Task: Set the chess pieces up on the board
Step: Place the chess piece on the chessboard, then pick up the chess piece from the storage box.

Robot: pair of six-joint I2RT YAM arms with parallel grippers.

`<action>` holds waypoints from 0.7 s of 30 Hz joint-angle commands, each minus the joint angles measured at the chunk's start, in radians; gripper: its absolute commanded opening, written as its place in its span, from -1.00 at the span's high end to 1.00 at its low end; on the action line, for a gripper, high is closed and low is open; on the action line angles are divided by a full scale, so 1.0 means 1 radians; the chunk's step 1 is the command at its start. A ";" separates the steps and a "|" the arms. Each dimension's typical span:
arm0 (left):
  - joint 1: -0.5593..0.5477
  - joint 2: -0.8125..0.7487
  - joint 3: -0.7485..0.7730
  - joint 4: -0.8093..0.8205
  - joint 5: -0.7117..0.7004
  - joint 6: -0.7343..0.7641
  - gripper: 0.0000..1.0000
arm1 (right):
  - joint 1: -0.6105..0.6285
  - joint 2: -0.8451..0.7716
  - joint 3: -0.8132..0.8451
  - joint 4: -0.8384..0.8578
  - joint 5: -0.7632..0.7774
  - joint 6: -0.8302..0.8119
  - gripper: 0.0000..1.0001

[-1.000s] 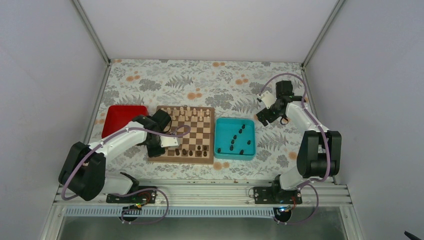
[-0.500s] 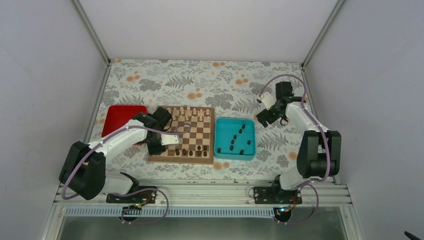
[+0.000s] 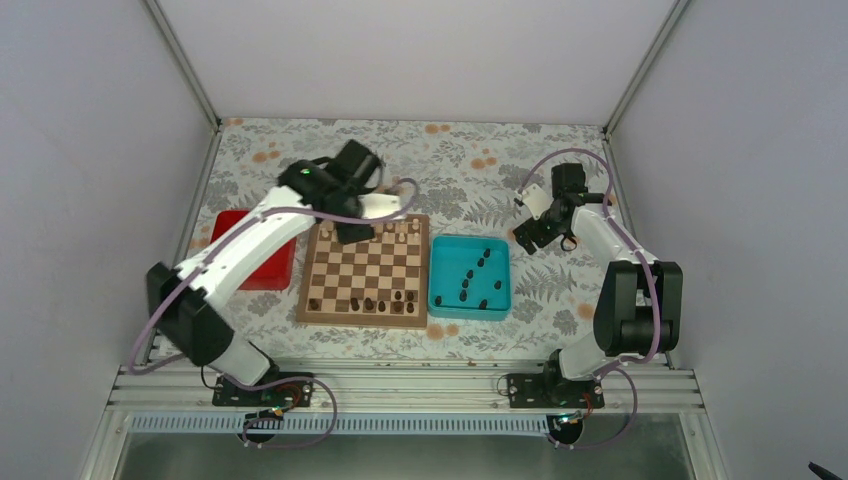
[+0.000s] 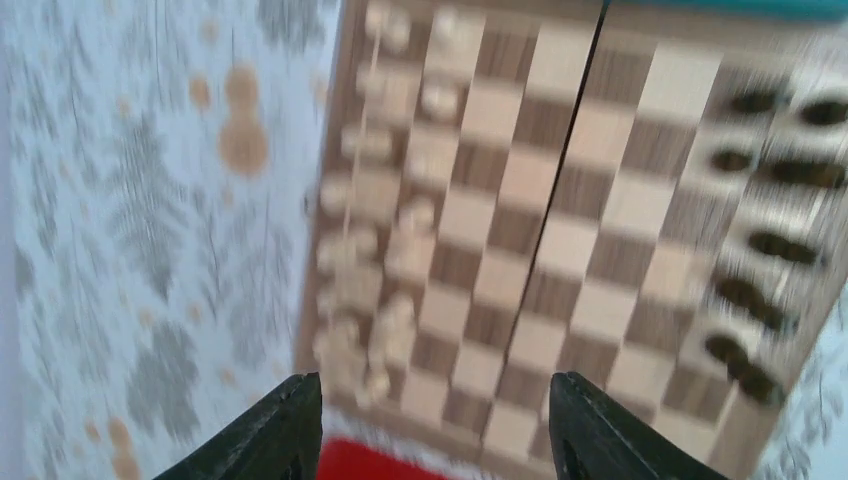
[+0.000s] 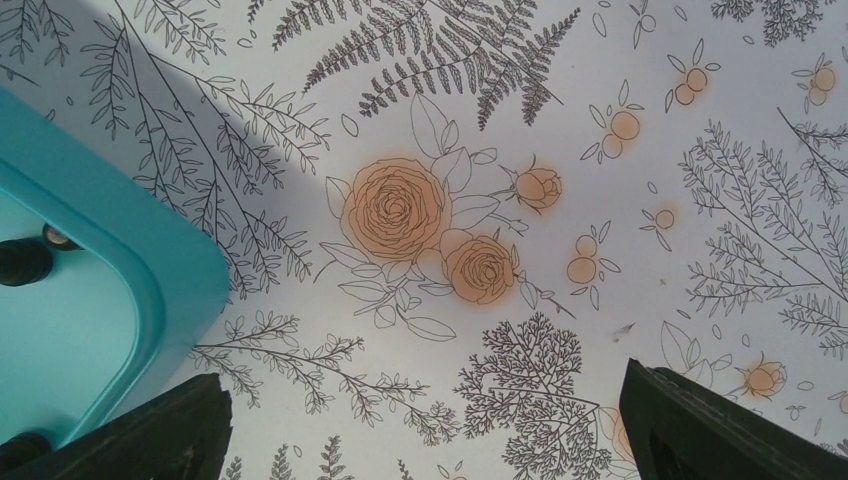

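The board (image 3: 365,268) lies between the two trays. Several dark chess pieces (image 3: 372,302) stand along its near rows, and one (image 3: 315,303) stands at the near left corner. More dark pieces (image 3: 470,278) lie in the teal tray (image 3: 436,290). My left gripper (image 3: 350,231) hangs open and empty over the board's far edge. The blurred left wrist view shows the board (image 4: 560,250), dark pieces (image 4: 770,245) on the right and my open gripper (image 4: 430,430). My right gripper (image 3: 522,238) stands open over the cloth right of the teal tray (image 5: 100,250), holding nothing (image 5: 430,430).
Pale pieces (image 3: 375,230) fill the board's far rows, blurred in the left wrist view (image 4: 390,250). A red tray (image 3: 235,240) sits left of the board, partly under my left arm. Floral cloth (image 3: 450,170) covers the table, with walls on three sides.
My left arm rose from the board's near left corner and swung to its far edge, its jaws opening. A dark piece now shows at that corner. The right arm stayed still.
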 commanded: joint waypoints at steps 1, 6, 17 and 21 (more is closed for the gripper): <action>-0.161 0.190 0.167 0.038 0.012 -0.006 -0.15 | -0.008 0.001 -0.004 0.017 0.008 -0.003 -1.00; -0.307 0.434 0.412 0.041 0.082 0.012 -0.18 | -0.008 0.005 -0.004 0.016 -0.002 -0.004 -1.00; -0.435 0.716 0.618 -0.057 0.189 0.079 -0.06 | -0.011 0.016 -0.013 0.013 -0.014 -0.011 -1.00; -0.454 0.723 0.590 -0.044 0.194 0.088 -0.06 | -0.011 0.020 -0.014 0.012 -0.013 -0.013 -1.00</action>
